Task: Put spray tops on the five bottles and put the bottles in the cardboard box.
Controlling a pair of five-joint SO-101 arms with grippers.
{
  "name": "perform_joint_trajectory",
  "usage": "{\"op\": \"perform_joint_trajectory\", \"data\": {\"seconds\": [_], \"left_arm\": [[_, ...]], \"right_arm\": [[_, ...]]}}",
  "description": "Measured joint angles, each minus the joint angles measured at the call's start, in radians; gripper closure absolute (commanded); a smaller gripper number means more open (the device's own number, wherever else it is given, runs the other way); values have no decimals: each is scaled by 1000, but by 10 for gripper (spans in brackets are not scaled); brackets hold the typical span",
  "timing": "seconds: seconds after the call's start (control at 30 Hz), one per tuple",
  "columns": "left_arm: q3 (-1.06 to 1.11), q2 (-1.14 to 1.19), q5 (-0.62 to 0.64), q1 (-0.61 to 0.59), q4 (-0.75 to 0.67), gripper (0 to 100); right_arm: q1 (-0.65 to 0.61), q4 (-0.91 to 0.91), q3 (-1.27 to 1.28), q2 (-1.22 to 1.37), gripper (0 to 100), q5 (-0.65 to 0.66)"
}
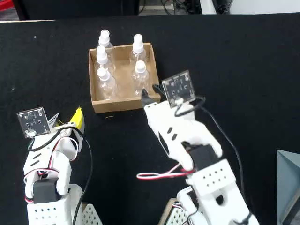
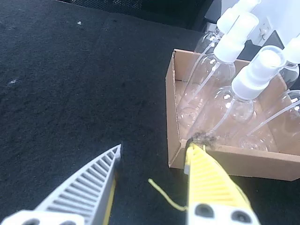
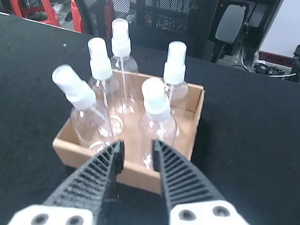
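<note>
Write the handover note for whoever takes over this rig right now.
Left gripper: open, empty, above the table by the cardboard box.
Right gripper: slightly open, empty, at the box's near right corner.
Things: all five bottles stand in the box, each wearing a white spray top.
Done: capping and boxing, as far as shown.
Left: nothing visible; probably just back both grippers away.

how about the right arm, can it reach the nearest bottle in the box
Probably yes: the right end effector sits nearly closed outside the cardboard box, that bottle straight ahead, only the low wall between.
</note>
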Motion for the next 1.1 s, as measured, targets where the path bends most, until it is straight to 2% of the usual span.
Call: {"op": "perform_joint_trajectory", "data": {"seconds": [0.13,0.37,0.53,0.8,1.1], "left_arm": [[0,0,0,0,0,803],[0,0,0,0,0,957],[0,0,0,0,0,965],[0,0,0,0,0,971],[51,2,-2,0,0,971]], "right_arm": [[0,0,63,-91,980,0],[0,0,184,-232,980,20],[0,0,282,-328,980,38],[104,5,416,-466,980,40],[124,181,482,-678,979,40]]}}
